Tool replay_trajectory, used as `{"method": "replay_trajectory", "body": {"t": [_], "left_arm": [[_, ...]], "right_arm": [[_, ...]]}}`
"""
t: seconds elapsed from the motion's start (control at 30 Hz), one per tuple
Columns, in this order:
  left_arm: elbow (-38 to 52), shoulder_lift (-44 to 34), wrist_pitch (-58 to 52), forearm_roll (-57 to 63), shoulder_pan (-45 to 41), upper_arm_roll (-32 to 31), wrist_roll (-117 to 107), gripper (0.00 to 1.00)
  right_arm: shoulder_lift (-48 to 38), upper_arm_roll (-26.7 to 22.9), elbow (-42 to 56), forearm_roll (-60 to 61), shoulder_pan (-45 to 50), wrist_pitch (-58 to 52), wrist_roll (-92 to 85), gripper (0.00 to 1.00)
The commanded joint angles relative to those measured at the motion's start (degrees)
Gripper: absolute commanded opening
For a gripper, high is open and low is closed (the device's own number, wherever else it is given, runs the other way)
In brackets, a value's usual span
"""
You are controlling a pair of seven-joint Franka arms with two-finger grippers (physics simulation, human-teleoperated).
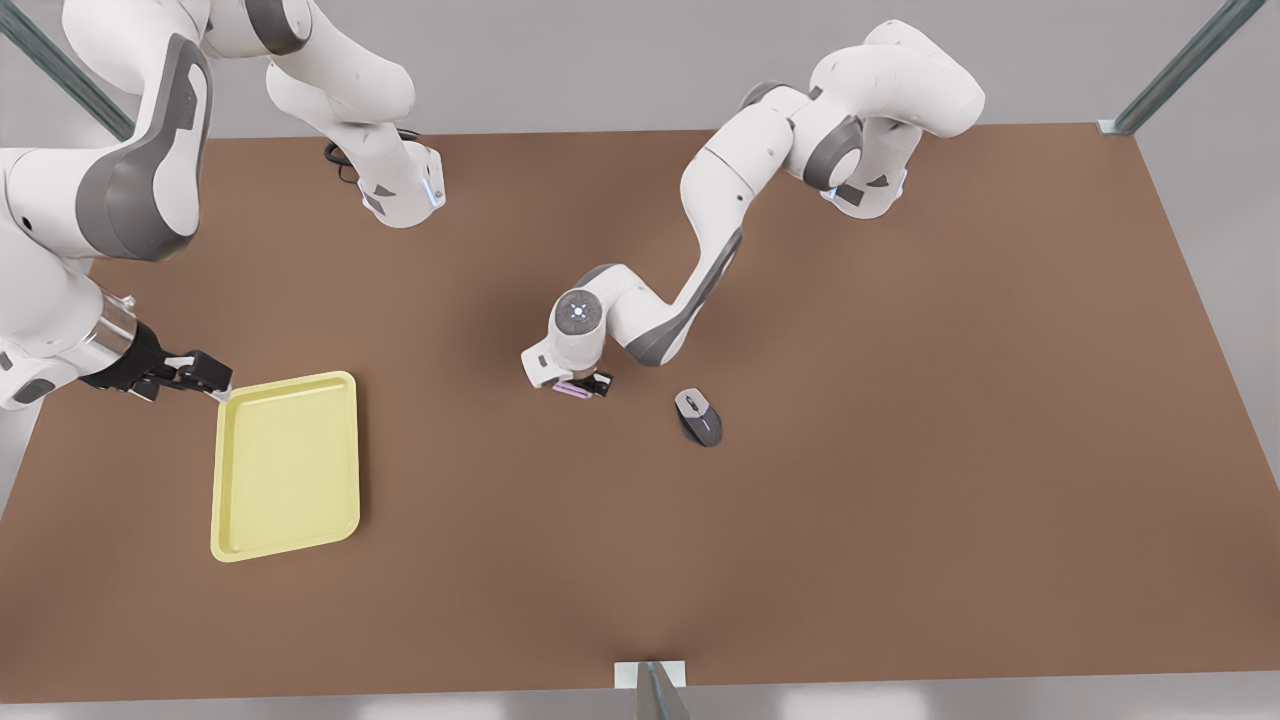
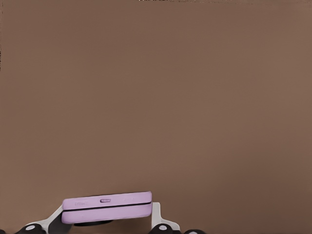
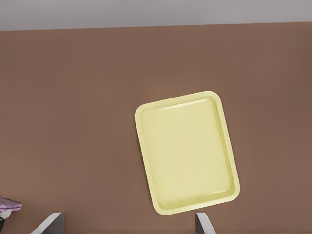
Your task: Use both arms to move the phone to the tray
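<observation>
The left gripper (image 1: 583, 386), mid-counter (image 1: 900, 500), has its fingers shut on the phone (image 1: 574, 390), holding it by its edges just left of a grey mouse (image 1: 698, 416). The right gripper (image 1: 195, 376) hovers by the tray's (image 1: 286, 540) far-left corner, fingers well parted and empty. The carry seems to be in hand; next the phone must travel left, across open counter, to the tray, likely by a handover between arms.

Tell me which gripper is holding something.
The left gripper, at the table's middle beside the mouse, is shut on the pink phone. The right gripper is open and empty by the tray corner.
</observation>
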Motion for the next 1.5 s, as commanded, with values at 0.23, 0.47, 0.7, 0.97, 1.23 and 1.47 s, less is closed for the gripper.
{"method": "replay_trajectory", "body": {"t": [0.23,0.47,0.7,0.97,1.23,1.47], "left_arm": [[-0.02,-4.84,-9.02,0.73,1.39,3.51,-17.36,1.0],[-0.54,-17.24,-32.06,0.81,26.34,16.08,14.35,1.0],[-11.0,-42.19,-37.42,14.52,44.72,-3.33,19.73,1.0],[-17.86,-45.72,-34.78,16.72,47.45,-8.7,22.19,1.0],[-17.68,-43.69,-34.08,16.9,47.45,-8.35,22.11,1.0],[-17.68,-42.38,-33.99,16.99,47.54,-8.18,22.11,1.0]], "right_arm": [[-0.11,0.41,0.03,0.05,0.62,-0.14,0.0,1.0],[0.6,0.41,-0.5,-1.54,1.15,0.21,-0.35,1.0],[2.0,4.1,-3.66,-1.89,19.77,3.81,-0.08,1.0],[15.01,5.24,-3.57,-1.45,33.58,16.55,-0.87,1.0],[18.61,5.24,-14.91,-1.54,33.84,30.0,-4.13,1.0],[25.03,5.42,-14.21,-1.62,34.02,35.01,-4.21,1.0]]}}
